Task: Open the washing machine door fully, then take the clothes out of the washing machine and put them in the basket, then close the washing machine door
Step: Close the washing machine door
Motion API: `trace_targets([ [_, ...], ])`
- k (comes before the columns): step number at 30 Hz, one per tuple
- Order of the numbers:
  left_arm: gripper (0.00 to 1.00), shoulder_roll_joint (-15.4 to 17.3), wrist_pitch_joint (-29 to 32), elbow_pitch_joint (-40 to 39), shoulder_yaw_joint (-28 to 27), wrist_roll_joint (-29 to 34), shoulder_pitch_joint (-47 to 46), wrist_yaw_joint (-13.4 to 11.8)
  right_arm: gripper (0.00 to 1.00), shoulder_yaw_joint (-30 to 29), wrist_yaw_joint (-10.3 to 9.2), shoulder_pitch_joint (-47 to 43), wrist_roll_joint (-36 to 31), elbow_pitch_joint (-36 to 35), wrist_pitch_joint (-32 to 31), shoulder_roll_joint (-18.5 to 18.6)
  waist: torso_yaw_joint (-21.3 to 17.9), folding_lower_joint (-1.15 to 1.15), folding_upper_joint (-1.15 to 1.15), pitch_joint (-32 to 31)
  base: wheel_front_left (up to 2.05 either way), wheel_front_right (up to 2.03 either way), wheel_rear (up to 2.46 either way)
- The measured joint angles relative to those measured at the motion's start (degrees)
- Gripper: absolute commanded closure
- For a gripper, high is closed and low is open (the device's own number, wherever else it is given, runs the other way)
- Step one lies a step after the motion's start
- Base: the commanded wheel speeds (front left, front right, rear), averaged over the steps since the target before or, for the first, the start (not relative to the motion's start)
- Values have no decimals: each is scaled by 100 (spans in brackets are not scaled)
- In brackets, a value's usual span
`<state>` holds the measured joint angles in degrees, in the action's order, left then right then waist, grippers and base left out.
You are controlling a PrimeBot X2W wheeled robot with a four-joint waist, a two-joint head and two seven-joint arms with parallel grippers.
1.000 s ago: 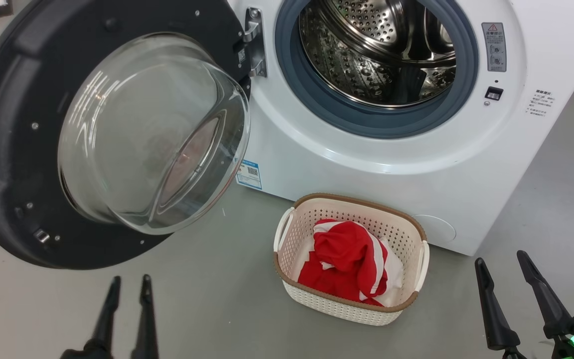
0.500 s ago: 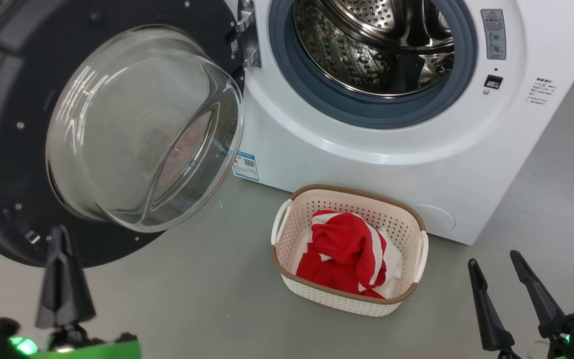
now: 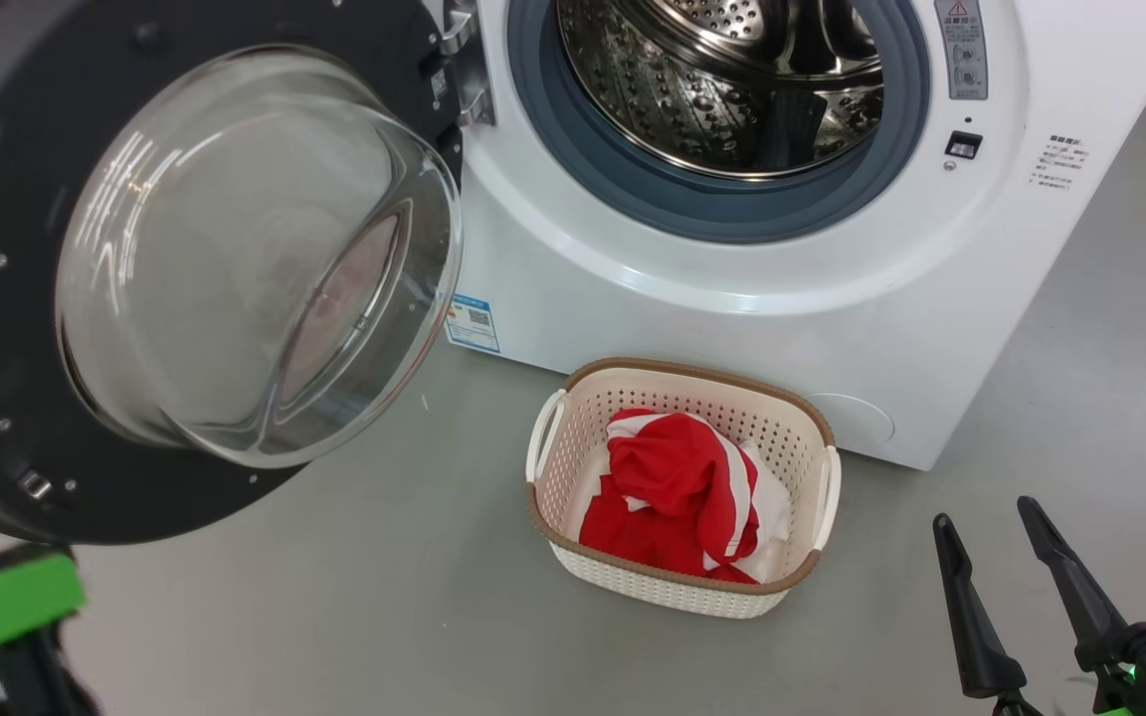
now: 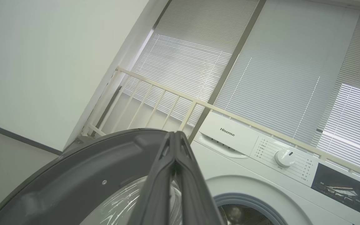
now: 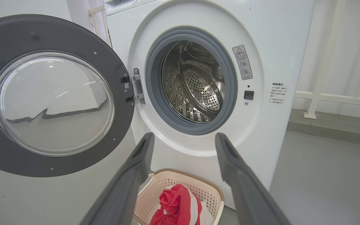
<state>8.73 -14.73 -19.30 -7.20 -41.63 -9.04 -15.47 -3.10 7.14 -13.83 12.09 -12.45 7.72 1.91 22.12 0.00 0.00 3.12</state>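
— Question one: how does the washing machine door (image 3: 235, 259) stand?

— Swung wide open, left of the washing machine (image 3: 692, 298), hanging on its hinge (image 3: 464, 75), clear glass bulging toward us.

— And the left gripper (image 4: 176, 137)?

— Left of the machine as well, low beside the door's black rim (image 4: 83, 175) and pointing upward, its two fingers clenched tight together on nothing. Whether it touches the rim I cannot tell.

— Inside the machine?

— Perforated steel drum (image 3: 722, 89), shining behind the grey ring (image 3: 573, 169).

— The clothes (image 3: 677, 487)?

— Red and white, bunched in the basket (image 3: 677, 370), which sits upright on the floor (image 3: 384, 597) right at the foot of the machine, below its opening.

— The right gripper (image 3: 983, 511)?

— Low in front of the machine's right corner, well apart from the basket, fingers spread wide, holding nothing.
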Motion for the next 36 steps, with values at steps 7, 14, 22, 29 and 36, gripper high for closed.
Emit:
trace_targets([
  [7,100,-40,153,554,-779,-1138,-864,191,0,1,0,53,0,5,-1,-1,-56,0,0,68,0,0,0],
  [14,100,108,545,1658,-1546,-2259,-1734,196,0,0,0,135,-16,9,-25,2,-118,0,0,101,0,0,0],
  [22,100,525,1033,3087,-1892,-2781,-2479,37,0,-13,0,136,-59,-2,-68,1,-137,0,0,112,0,0,0],
  [29,100,971,1644,4468,-2040,-3132,-3216,-249,0,-11,0,135,-112,-30,-118,1,-148,0,0,119,0,0,0],
  [36,100,1336,2065,5548,-1956,-3200,-3822,-370,0,13,0,144,-160,-57,-175,2,-189,0,0,180,0,0,0],
])
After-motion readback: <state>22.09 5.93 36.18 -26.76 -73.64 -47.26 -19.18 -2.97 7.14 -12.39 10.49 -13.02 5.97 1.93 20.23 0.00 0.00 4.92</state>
